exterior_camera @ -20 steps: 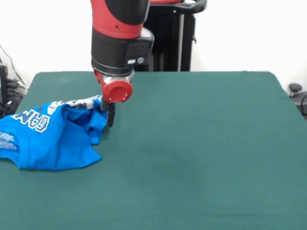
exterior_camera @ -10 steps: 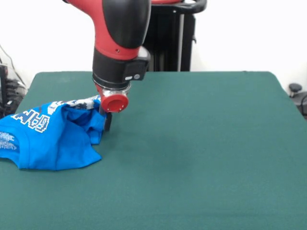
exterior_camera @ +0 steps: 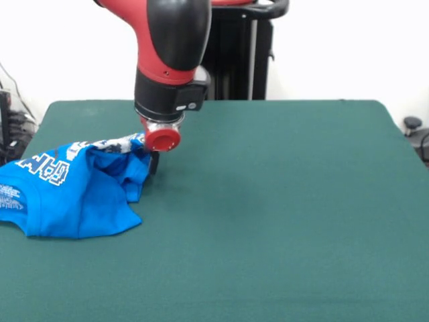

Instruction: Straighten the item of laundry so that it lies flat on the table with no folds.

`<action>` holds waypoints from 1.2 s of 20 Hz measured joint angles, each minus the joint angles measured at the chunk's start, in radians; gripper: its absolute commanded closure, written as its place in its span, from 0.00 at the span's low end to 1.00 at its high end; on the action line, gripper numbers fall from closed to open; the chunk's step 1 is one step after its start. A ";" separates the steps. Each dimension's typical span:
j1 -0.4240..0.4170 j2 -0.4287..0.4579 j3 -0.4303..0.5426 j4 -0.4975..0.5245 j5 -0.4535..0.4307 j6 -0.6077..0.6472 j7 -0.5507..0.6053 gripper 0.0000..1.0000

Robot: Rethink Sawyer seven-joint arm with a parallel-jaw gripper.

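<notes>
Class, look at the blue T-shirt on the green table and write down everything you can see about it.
The T-shirt is bright blue, seemingly soft knit fabric, with white blocky lettering partly visible on its upper left. It lies crumpled and folded over itself, not flat, at the left side of the table, its left part running out of the picture. The gripper is down at its upper right edge; it is open and not gripping the cloth.

A robotics lab: red-and-black arm over a green-clothed table, bare white wall
</notes>
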 measured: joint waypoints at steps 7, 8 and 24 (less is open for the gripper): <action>0.031 0.010 -0.010 0.027 0.005 -0.006 0.000 0.00; 0.037 0.016 -0.014 0.027 0.009 -0.011 0.000 0.00; 0.196 0.162 -0.116 0.030 0.164 -0.200 0.030 0.00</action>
